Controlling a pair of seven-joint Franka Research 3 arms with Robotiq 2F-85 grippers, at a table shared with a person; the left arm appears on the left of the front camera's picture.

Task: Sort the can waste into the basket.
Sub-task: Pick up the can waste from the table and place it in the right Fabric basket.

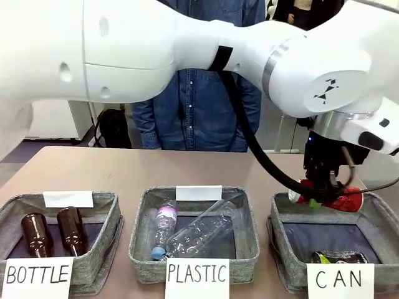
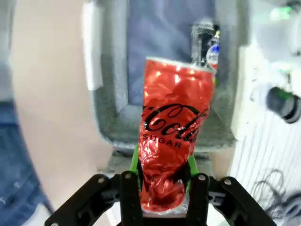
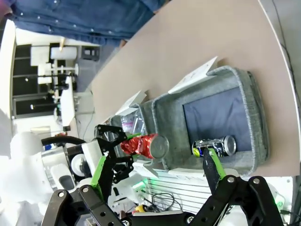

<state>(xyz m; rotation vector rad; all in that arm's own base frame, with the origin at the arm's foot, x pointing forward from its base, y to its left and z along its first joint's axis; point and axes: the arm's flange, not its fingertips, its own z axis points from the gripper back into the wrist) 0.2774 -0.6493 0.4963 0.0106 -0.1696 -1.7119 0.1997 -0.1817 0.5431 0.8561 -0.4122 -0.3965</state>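
My left arm reaches across to the right side, and its gripper [image 1: 323, 194] [image 2: 162, 188] is shut on the lower end of a dented red can [image 1: 340, 200] [image 2: 171, 141]. The can hangs over the far edge of the grey basket [image 1: 381, 215] [image 2: 113, 117] that carries the white "CAN" sign [image 1: 340, 280]. A dark blue-black can [image 1: 340, 256] [image 2: 204, 42] [image 3: 214, 146] lies inside that basket [image 3: 254, 113]. My right gripper [image 3: 155, 174] is open and holds nothing; it looks down on the basket and on the red can [image 3: 141, 145] from above.
A basket signed "BOTTLE" [image 1: 100, 261] at the left holds two brown glass bottles [image 1: 36, 233]. The middle basket signed "PLASTIC" [image 1: 248, 249] holds clear plastic bottles [image 1: 199, 233]. A person in a denim shirt [image 1: 199, 118] stands at the far side of the table.
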